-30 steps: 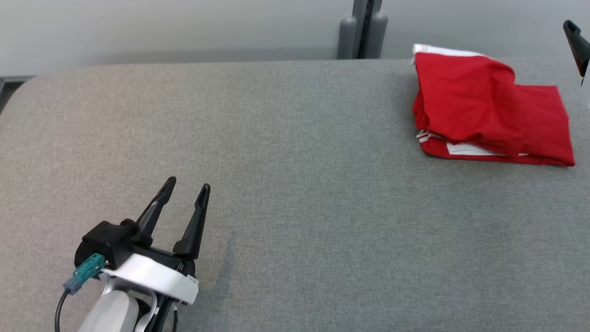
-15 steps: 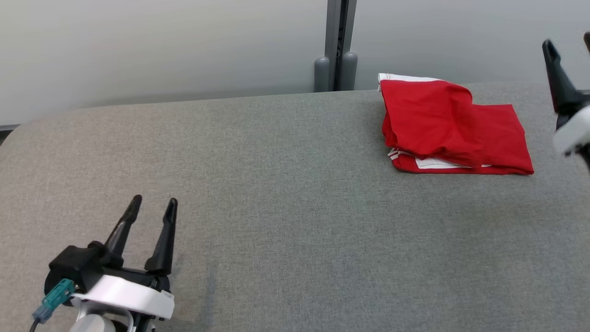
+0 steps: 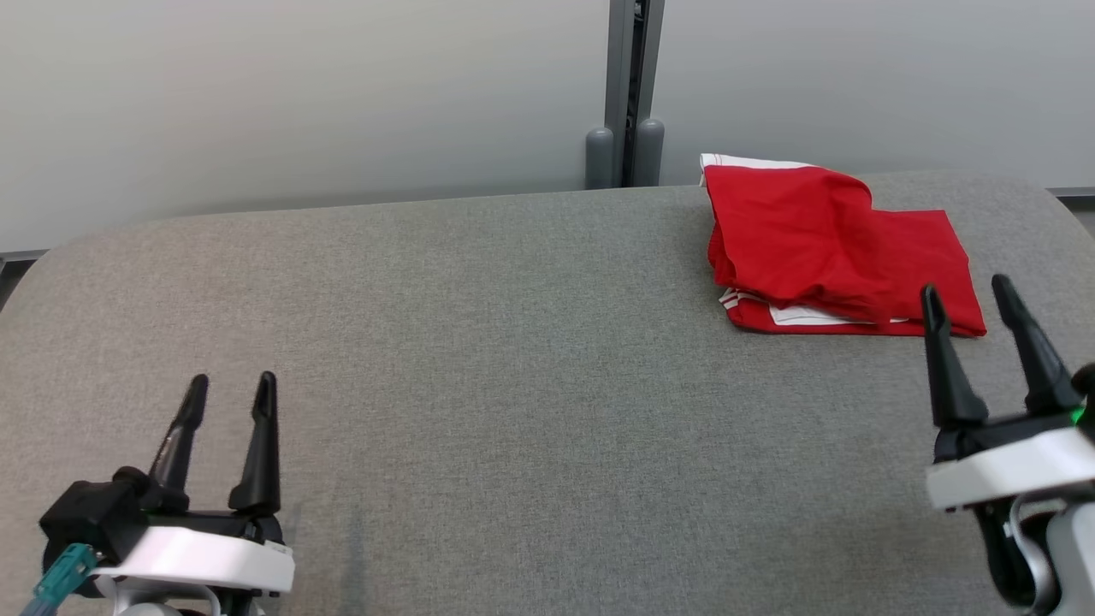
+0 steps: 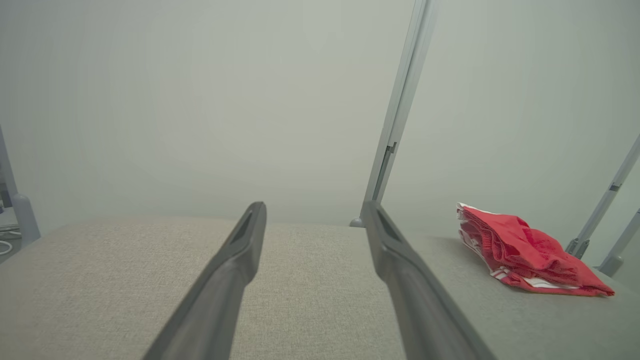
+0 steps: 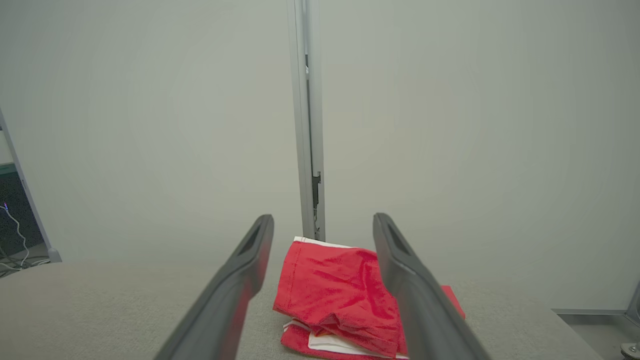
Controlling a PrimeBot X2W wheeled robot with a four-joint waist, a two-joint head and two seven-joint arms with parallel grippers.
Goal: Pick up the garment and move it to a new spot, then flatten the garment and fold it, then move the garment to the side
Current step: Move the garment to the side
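Note:
A red garment (image 3: pixel 825 244) with white trim lies folded in a loose stack at the far right of the grey table (image 3: pixel 513 359). It also appears at the right of the left wrist view as the red garment (image 4: pixel 520 250), and between the fingers in the right wrist view as the same garment (image 5: pixel 335 295), some way ahead of them. My right gripper (image 3: pixel 967 291) stands open near the table's right front, its tips high over the table and some way short of the garment. My left gripper (image 3: pixel 229 389) is open at the lower left, far from the cloth, with nothing between its fingers.
A pale wall runs behind the table, with a grey vertical post (image 3: pixel 629 85) and two rounded feet at the table's far edge. The table's corners are rounded at the far left and far right. Cables lie on the floor (image 5: pixel 15 260) at the left.
The head camera has tilted and shifted, so the whole scene sits lower. My right gripper has come down from the upper right edge to the lower right. The left gripper has drawn back to the lower left.

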